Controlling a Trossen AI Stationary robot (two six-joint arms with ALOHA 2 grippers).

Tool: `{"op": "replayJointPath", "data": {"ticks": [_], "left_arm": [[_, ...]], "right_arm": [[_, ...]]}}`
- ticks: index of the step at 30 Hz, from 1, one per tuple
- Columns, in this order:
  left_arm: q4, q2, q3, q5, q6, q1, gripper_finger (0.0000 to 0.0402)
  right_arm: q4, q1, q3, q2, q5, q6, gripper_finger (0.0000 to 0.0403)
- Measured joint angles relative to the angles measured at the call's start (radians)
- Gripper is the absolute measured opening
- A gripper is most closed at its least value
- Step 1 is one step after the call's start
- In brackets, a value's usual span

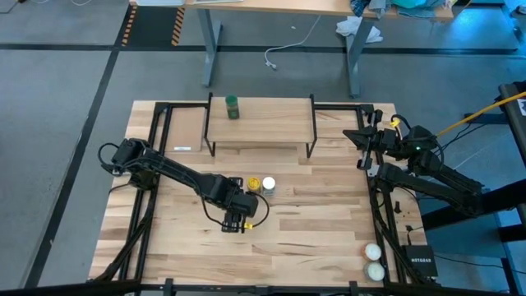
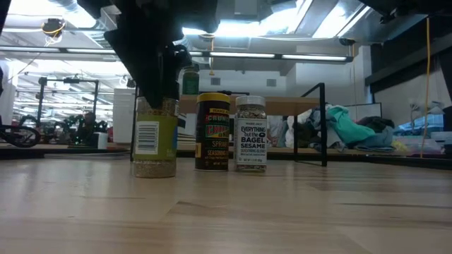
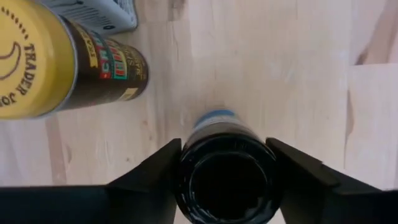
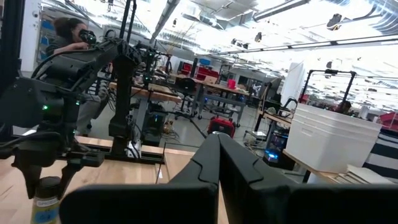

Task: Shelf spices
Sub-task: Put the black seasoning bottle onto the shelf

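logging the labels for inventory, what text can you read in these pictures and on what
"EVERYTHING BUT THE BAGEL SESAME": label of the white-lidded jar.
"TRADER JO", cut off: yellow lid of the amber jar.
"NETGEAR": black box at the table's edge.
Amber jar's front label: too blurred.
Label of the jar between the left gripper's jaws: too blurred.

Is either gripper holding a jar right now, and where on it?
The left gripper has its fingers on either side of the black-lidded jar, at the lid; a firm grip cannot be told. The right gripper holds nothing.

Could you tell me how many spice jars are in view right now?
6: a green-lidded jar on the shelf; yellow-lidded and white-lidded jars mid-table; a black-lidded jar between the left gripper fingers; two more white-lidded jars at the table's near right corner.
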Motion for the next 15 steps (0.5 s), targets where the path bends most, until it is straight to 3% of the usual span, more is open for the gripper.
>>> {"op": "replayJointPath", "data": {"ticks": [4, 8, 15], "left_arm": [[-0.014, 0.0, 0.003, 0.0, 0.052, 0.005, 0.0191], [-0.176, 0.0, 0.056, -0.001, 0.144, 0.011, 0.0191], [-0.454, -0.055, 0.255, -0.19, 0.23, 0.044, 0.0191]], "right_arm": [[-0.001, 0.0, 0.0, 0.0, 0.0, 0.0, 0.0005], [-0.002, 0.0, 0.0, 0.0, 0.0, 0.0, 0.0005], [-0.007, 0.0, 0.0, 0.0, 0.001, 0.0, 0.0005]]}}
